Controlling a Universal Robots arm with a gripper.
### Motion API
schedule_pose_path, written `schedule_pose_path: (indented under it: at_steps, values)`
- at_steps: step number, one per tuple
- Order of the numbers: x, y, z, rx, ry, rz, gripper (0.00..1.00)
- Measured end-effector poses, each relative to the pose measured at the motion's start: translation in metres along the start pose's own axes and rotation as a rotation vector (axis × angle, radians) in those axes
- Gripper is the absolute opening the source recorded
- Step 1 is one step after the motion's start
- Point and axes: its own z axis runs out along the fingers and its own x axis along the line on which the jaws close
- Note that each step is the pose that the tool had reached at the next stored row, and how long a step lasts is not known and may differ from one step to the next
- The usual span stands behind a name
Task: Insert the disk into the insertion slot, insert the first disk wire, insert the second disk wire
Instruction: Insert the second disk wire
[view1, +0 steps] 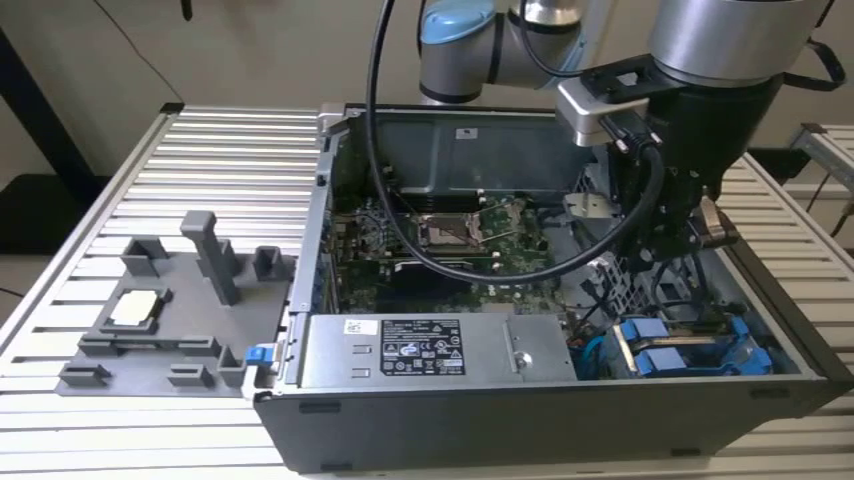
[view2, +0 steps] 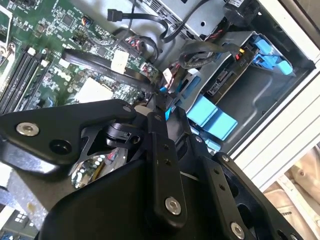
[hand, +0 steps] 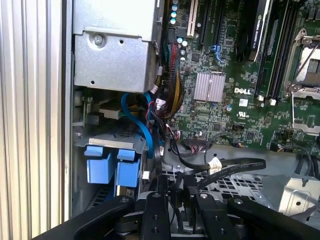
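The disk (view1: 681, 352) in its blue carrier lies inside the insertion slot (view1: 755, 338) at the case's front corner, on the exterior view's right. Its blue tabs (view2: 212, 117) (hand: 107, 167) face the gripper, and its labelled face (view2: 225, 82) shows in the second wrist view. My gripper (view1: 674, 235) reaches down into the case just behind the slot. In both wrist views a flat black disk wire (view2: 107, 67) (hand: 235, 166) runs across the board and ends between the fingertips. The gripper (view2: 156, 102) (hand: 177, 184) is still part open around that wire's end, a short way from the disk's rear edge.
A grey power-supply box (view1: 427, 350) sits beside the slot. The green motherboard (view1: 441, 240) fills the case floor. A bundle of coloured wires (hand: 172, 95) and a blue cable (hand: 140, 125) crowd the gap by the disk. A grey fixture (view1: 174, 300) stands on the slatted table.
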Motion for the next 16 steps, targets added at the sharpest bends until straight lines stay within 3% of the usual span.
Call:
schedule_pose_path:
  at_steps: [7, 8, 16]
  values:
    - [0.0, 0.0, 0.0, 0.0, 0.0001, 0.0, 0.25]
    - [0.0, 0.0, 0.0, 0.0, 0.0001, 0.0, 0.18]
    - [0.0, 0.0, 0.0, 0.0, 0.0002, 0.0, 0.16]
